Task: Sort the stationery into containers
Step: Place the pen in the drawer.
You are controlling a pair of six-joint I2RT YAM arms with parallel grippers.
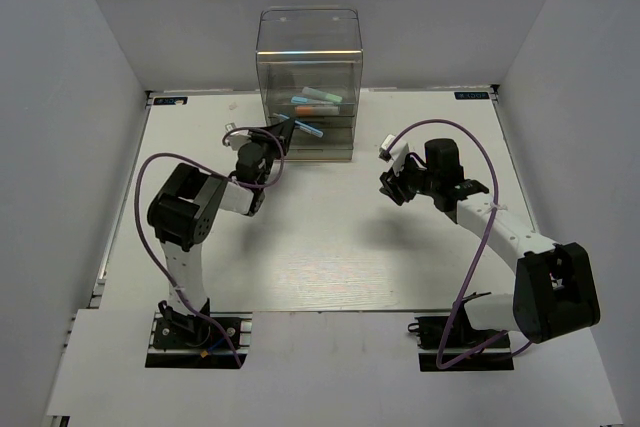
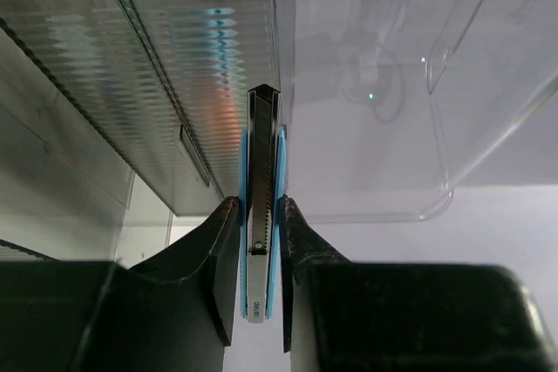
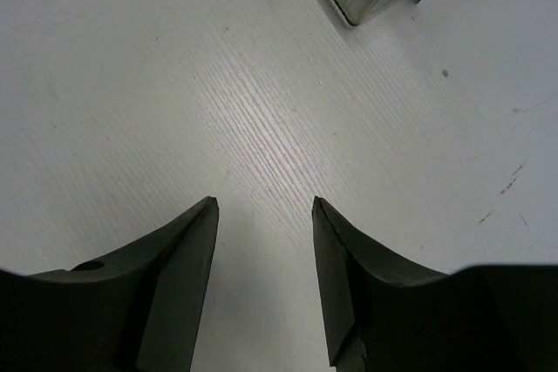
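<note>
Near the cabinet front: one piece held ready, one pair of fingers idle

Nearest the arm bases, the right fingers (image 3: 187,250) are spread moderately apart over bare worktop (image 1: 330,247), and nothing is held between them. They are kept well apart from the cabinet, presumably so that the other arm's approach is not obstructed.

Farther on, the left fingers (image 2: 225,241) are closed on a slim light-blue piece of stationery (image 2: 261,154) with a dark strip down its middle. It is gripped by its lower part and held crosswise, lying left to right along the cabinet front.

Beyond it, at the far edge, the clear cabinet (image 1: 308,42) is seen. The held piece is right at its front, by what appears to be a pulled-out drawer (image 2: 366,128); whether it touches the drawer cannot be told. Several coloured pieces (image 1: 315,99) are already lodged in the drawers. The step in hand is judged to be insertion and release.
</note>
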